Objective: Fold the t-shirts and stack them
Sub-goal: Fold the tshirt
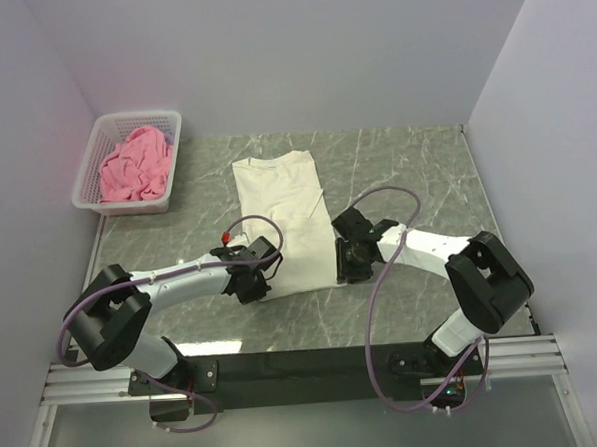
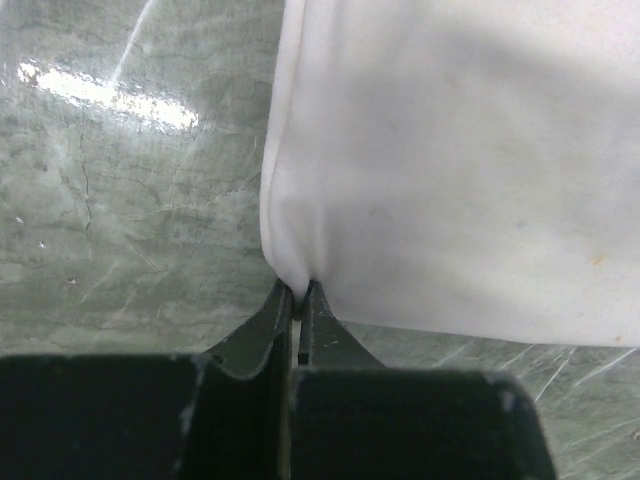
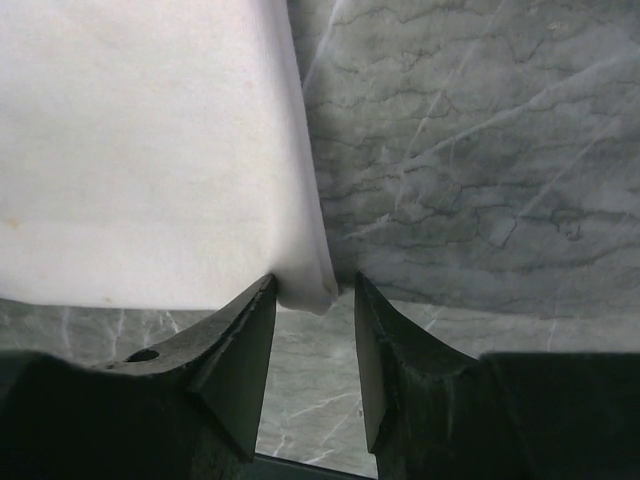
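- Our left gripper (image 2: 300, 298) is clamped on a near corner of the plain cream-white cotton t-shirt (image 1: 277, 200).
- Our right gripper (image 3: 316, 318) holds its jaws apart around the other near corner.

The cream-white t-shirt (image 1: 278, 220) is plain, the pink t-shirt (image 1: 135, 164) too; white lattice basket (image 1: 138, 117); grey-green marble-veined table (image 1: 406, 168)

left tool (image 2: 300, 290) pinching cream-white t-shirt (image 2: 450, 170) corner, marble table (image 2: 130, 200)

Green marble table (image 1: 416, 177), cream t-shirt (image 1: 278, 205) lying flat, white basket (image 1: 127, 205) far left corner
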Robot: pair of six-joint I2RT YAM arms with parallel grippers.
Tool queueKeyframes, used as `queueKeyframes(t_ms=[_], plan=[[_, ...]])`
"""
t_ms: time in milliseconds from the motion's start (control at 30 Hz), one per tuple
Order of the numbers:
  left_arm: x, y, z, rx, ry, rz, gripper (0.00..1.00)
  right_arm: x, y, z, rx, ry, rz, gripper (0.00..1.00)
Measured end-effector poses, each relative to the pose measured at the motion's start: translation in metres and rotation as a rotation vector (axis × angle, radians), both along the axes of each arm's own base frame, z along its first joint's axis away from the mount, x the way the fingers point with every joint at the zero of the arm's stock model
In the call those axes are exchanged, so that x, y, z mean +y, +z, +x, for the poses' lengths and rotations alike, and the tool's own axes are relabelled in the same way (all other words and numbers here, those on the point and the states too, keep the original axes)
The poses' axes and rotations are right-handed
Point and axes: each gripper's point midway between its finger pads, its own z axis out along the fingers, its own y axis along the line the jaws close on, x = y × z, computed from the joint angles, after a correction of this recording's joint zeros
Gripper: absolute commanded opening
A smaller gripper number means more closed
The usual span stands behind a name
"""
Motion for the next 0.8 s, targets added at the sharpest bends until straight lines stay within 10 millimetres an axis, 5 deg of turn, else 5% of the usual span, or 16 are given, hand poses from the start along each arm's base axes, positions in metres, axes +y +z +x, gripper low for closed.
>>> queueKeyframes(t_ms=[433, 667, 800], plan=[[0.001, 0.001, -0.001, -0.014, -0.001, -0.019, 0.01, 0.011, -0.004, -0.002, 0.045, 0.033, -0.050, 0.32], [0.001, 0.001, -0.002, -0.015, -0.001, -0.022, 0.01, 0.018, -0.004, -0.002, 0.060, 0.043, -0.024, 0.00], [0.003, 0.003, -0.006, -0.003, -0.005, -0.019, 0.01, 0.016, -0.002, -0.003, 0.058, 0.048, -0.031, 0.00]])
